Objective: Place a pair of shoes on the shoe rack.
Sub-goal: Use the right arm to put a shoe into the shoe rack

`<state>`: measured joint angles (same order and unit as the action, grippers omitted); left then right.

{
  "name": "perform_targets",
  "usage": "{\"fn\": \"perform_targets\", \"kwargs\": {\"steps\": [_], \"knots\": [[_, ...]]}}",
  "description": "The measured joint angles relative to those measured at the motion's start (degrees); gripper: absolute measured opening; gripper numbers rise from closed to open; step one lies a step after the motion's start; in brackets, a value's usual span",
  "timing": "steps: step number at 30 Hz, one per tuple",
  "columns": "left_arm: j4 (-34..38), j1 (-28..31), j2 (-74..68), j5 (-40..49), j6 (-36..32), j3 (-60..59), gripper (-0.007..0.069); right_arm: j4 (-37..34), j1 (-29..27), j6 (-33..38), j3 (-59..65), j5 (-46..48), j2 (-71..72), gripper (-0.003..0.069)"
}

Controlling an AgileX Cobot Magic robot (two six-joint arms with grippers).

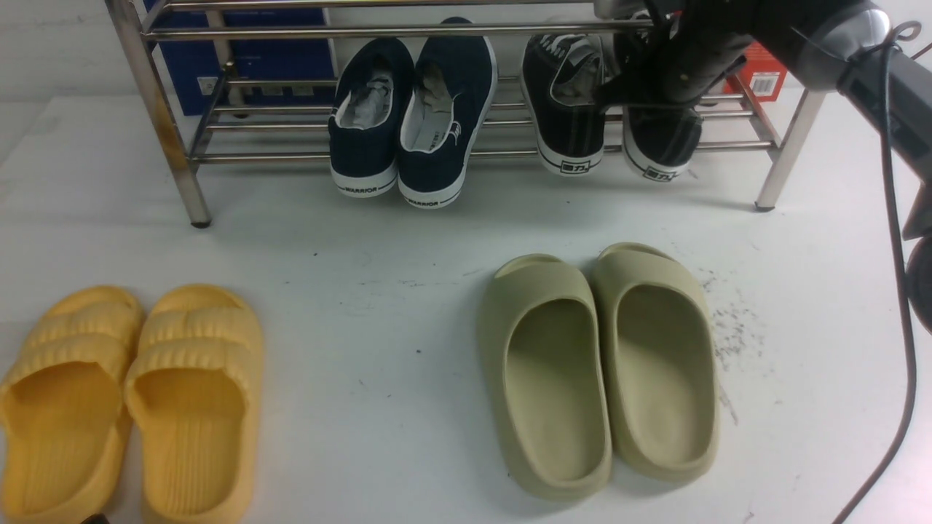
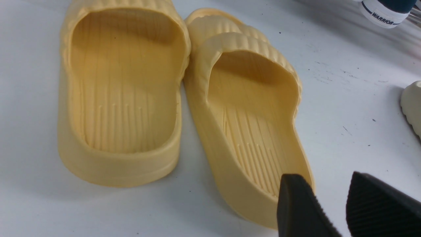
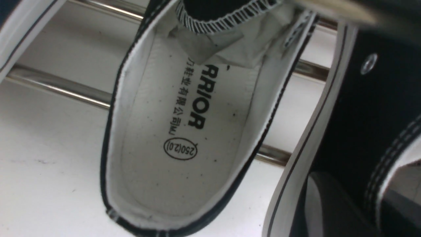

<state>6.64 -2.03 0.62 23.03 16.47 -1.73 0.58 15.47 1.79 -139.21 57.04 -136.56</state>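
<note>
A pair of yellow ribbed foam slides point(image 1: 193, 349) lies side by side at the near left of the white tabletop point(image 1: 408, 291), heels toward the robot. In the left wrist view, the left end effector point(image 2: 332, 197) hangs just over the heel of one of these slides. Its two black ridged fingers stand apart with nothing between them.

Farther back, the wide shiny steel-tube shoe rack point(image 1: 169, 138) stands across the far side of the tabletop, with a blue box point(image 1: 247, 65) behind its left part. On its lower bars, left of centre, sits a pair of navy slip-on sneakers point(image 1: 444, 109) marked WARRIOR on their white soles. Their heels jut past the front bar.

In front of the rack, right of centre, two olive foam slides point(image 1: 553, 378) rest together on the tabletop, well apart from the yellow pair.

The pair of black canvas sneakers with white soles is on the same lower bars, to the right of the navy pair. The left sneaker point(image 1: 568, 131) shows its white insole and some stuffing paper. The right sneaker point(image 1: 659, 142) is just beside it, both heels overhanging the front bar. The right end effector point(image 1: 670, 69) is down over the opening of the right sneaker. Its fingers are nearly closed. A red box point(image 1: 764, 69) shows behind the rack's right end.
</note>
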Motion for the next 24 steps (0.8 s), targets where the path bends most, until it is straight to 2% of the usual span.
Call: {"fn": "perform_targets", "kwargs": {"steps": [10, 14, 20, 24], "knots": [[0.00, 0.00, 0.00, 0.00, 0.00, 0.00, 0.0237, -0.58, 0.00, 0.07, -0.38, -0.12, 0.37, 0.0272], [0.00, 0.00, 0.00, 0.00, 0.00, 0.00, 0.0237, -3.10, 0.00, 0.07, -0.38, 3.45, 2.18, 0.0289], [0.00, 0.00, 0.00, 0.00, 0.00, 0.00, 0.0237, -7.67, 0.00, 0.11, -0.56, 13.58, 8.34, 0.0291], [0.00, 0.00, 0.00, 0.00, 0.00, 0.00, 0.0237, -9.26, 0.00, 0.24, -0.23, 14.65, 11.86, 0.0272]]}}
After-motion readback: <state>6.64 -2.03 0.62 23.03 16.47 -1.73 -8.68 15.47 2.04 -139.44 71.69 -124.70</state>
